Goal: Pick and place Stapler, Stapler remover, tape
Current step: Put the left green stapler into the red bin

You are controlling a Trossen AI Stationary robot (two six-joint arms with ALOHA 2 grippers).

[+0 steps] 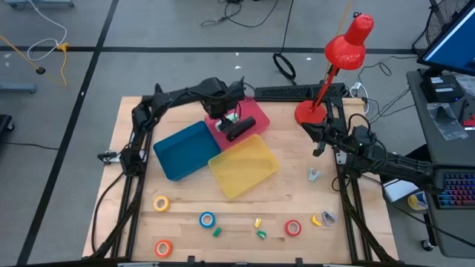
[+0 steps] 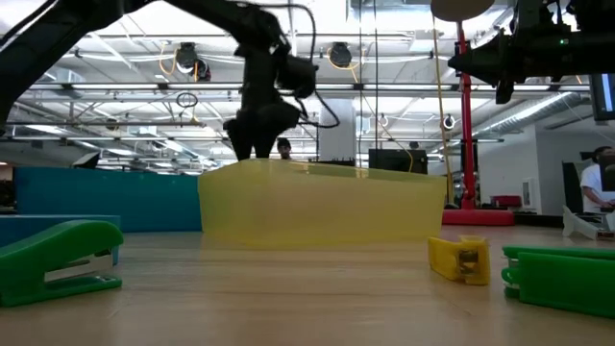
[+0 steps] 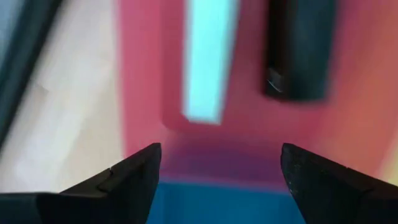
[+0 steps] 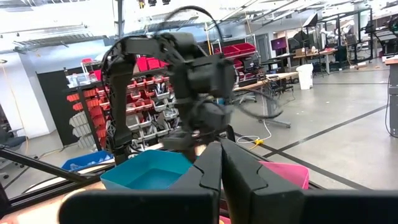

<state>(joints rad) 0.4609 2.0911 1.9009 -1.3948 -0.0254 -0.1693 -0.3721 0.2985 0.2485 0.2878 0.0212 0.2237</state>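
Black stapler (image 3: pixel 297 50), blurred, lies beyond open left gripper (image 3: pixel 217 171).

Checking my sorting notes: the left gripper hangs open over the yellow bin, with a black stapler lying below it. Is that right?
Not quite. The left gripper is open, but it hangs over the pink bin, not the yellow bin. The high view shows this, with the black stapler lying in the pink bin.
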